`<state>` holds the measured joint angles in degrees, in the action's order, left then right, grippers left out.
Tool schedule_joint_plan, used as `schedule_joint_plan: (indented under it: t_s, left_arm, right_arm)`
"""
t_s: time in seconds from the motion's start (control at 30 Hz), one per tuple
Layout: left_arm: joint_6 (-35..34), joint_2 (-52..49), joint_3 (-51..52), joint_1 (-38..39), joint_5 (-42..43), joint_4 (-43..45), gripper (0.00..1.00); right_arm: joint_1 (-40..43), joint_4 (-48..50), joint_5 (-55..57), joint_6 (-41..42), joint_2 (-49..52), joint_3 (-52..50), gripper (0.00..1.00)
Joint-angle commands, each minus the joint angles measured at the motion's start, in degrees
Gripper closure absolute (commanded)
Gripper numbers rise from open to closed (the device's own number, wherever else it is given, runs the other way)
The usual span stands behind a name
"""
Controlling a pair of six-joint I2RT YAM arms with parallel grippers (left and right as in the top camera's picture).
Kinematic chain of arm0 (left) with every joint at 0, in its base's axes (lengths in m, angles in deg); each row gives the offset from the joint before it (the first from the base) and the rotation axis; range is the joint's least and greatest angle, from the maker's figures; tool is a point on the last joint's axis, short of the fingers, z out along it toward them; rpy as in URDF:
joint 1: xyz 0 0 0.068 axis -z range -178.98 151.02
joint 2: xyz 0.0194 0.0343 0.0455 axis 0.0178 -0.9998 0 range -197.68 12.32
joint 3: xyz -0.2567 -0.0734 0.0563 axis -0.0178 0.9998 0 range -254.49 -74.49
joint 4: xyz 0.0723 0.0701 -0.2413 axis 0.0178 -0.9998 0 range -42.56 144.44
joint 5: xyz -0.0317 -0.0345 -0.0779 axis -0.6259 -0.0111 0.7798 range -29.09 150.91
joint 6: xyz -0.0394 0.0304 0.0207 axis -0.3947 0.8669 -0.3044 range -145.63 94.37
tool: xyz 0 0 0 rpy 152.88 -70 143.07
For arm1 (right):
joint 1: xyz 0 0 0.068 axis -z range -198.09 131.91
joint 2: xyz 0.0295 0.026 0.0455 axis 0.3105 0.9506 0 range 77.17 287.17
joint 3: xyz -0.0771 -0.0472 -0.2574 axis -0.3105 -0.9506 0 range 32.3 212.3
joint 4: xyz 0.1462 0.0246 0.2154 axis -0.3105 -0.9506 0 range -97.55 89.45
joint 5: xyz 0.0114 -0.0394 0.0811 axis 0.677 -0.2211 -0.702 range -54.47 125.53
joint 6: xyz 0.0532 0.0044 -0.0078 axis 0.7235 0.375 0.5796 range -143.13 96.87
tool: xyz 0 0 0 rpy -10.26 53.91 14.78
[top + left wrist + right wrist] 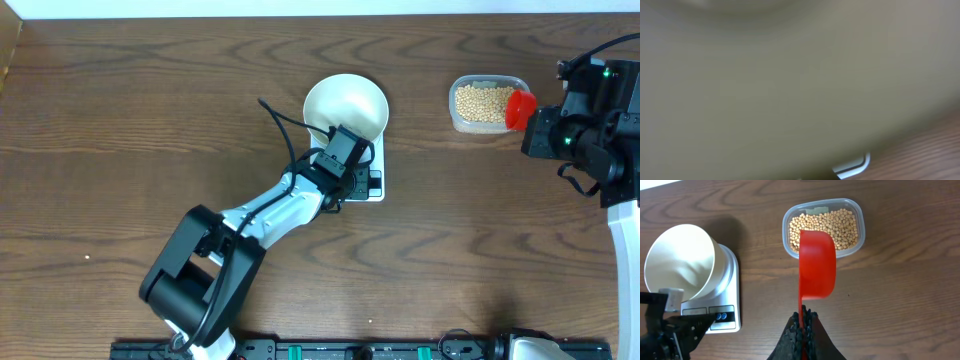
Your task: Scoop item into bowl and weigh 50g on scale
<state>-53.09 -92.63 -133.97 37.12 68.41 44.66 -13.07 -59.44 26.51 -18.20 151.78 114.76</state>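
Observation:
The white bowl [345, 105] stands on the white scale [376, 160]. My left gripper [343, 148] is at the scale's front buttons; its fingers are hidden. The left wrist view is filled by the blurred bowl wall [790, 75], with a scale corner [854, 166] below. The pale-tan beans [481, 101] lie in a clear tub [487, 125]. My right gripper [803, 317] is shut on the handle of a red scoop [817, 262], whose cup hangs over the tub's [860, 237] right edge above the beans [835, 225]. No beans show in the bowl [680, 260].
The scale's [729, 277] display and two blue-looking buttons [722, 315] face the front, partly covered by my left arm [270, 215]. The right arm [600, 120] stands at the table's right edge. Bare brown wood lies between scale and tub.

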Motion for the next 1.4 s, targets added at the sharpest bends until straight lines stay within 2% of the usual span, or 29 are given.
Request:
schedule_joint_plan:
  t_s: [0.0,0.53,1.37]
  left_arm:
    - [-0.94,-1.16,0.39,0.31,-0.74,0.33,0.93]
    - [-0.94,-1.27,0.39,0.31,-5.22,0.87,0.92]
    - [-0.94,-1.90,0.39,2.80,-5.88,0.28,0.93]
  right_arm:
    - [0.31,-0.26,0.07,-0.94,-0.35,1.05,0.99]
    - [0.31,-0.74,0.07,-0.96,-0.35,1.05,0.99]
    - [0.31,-0.74,0.09,-1.38,-0.35,1.05,0.99]
